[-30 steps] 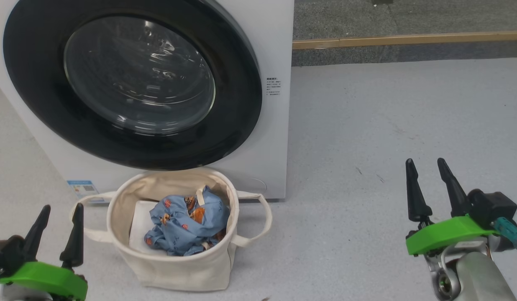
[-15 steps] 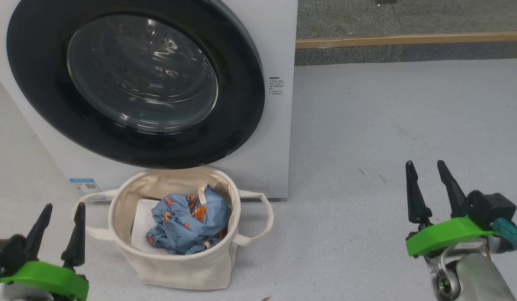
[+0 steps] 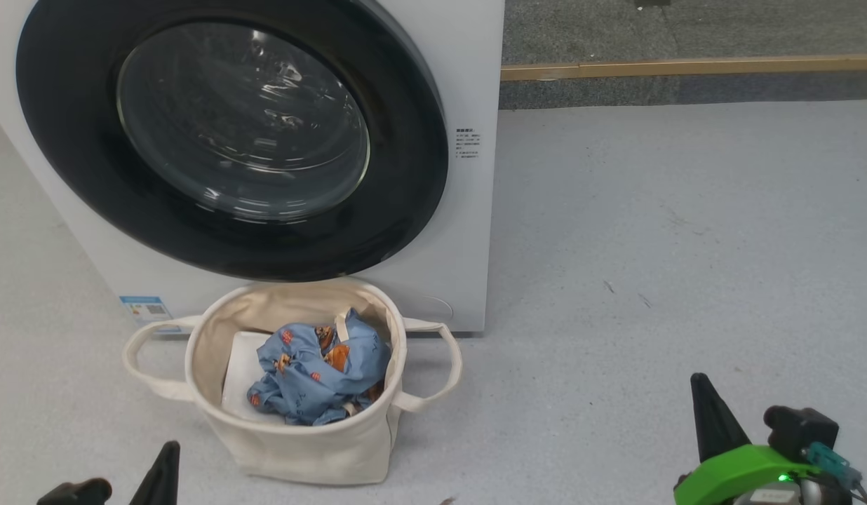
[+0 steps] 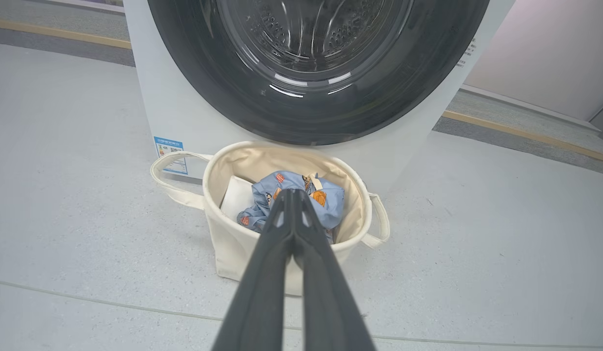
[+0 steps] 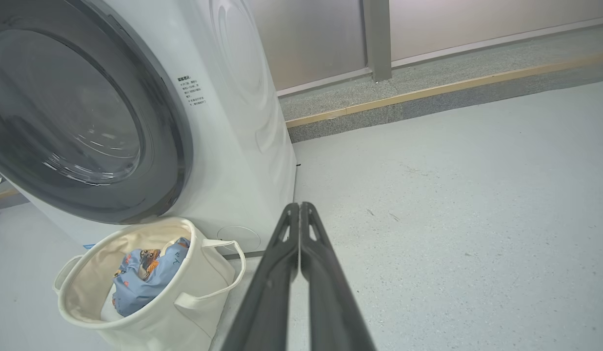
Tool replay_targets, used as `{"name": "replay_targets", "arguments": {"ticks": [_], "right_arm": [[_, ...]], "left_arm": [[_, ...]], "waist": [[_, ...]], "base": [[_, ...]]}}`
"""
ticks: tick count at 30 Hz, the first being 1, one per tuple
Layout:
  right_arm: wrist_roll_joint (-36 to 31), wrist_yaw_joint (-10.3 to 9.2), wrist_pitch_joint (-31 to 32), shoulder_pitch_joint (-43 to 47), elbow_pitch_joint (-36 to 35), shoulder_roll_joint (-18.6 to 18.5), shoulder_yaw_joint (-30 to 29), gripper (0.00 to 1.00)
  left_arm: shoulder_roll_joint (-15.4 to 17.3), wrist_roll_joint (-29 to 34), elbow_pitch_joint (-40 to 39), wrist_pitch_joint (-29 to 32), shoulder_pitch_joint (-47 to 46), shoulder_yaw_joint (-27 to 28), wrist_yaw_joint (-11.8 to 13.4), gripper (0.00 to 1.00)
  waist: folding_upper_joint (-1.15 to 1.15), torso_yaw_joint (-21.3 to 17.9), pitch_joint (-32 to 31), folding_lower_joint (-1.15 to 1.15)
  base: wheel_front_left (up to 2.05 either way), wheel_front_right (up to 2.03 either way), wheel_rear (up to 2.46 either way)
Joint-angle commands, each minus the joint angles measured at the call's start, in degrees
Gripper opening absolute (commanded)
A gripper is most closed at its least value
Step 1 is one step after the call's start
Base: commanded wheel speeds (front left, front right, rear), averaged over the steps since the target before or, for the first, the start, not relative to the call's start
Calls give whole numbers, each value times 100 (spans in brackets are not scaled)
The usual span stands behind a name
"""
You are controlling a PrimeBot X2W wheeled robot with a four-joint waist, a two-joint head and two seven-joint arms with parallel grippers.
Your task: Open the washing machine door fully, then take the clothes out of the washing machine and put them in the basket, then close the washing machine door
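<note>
The large round glossy black door [image 3: 233, 133], with its clear domed glass centre, lay shut against the front of the white front-loading washing machine [image 3: 468, 231]. Through the glass, in the left wrist view, the perforated steel drum could be seen. A small blue sticker [image 3: 144, 308] sat low on the machine's front, towards its left corner.

The round cream canvas basket with two loop handles [image 3: 314, 449] stood on the pale grey speckled floor [image 3: 651, 245] just in front of the machine, below the door. Inside it lay the crumpled light-blue clothes printed with small orange and red figures [image 3: 314, 375], resting on a flat white sheet [image 3: 237, 372].

The left gripper [image 4: 292, 195] had its two long dark fingers pressed together on nothing, pointing towards the basket from well short of it. The right gripper [image 5: 299, 207] was likewise closed and empty, over bare floor to the right of the basket and apart from it.
</note>
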Motion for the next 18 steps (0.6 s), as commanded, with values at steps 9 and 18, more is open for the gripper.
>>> {"name": "replay_targets", "arguments": {"ticks": [9,18], "right_arm": [[707,0,206,-309,-316,-17,-70,0],[1276,0,356,-286,-401,-2,-112,0]], "left_arm": [[1,-573,-309,172,-310,227,-5,0],[-115,-1036,-418,319,-304,326,-8,0]], "waist": [[0,67,36,-4],[0,128,63,-4]], "base": [[0,0,0],[0,0,0]]}}
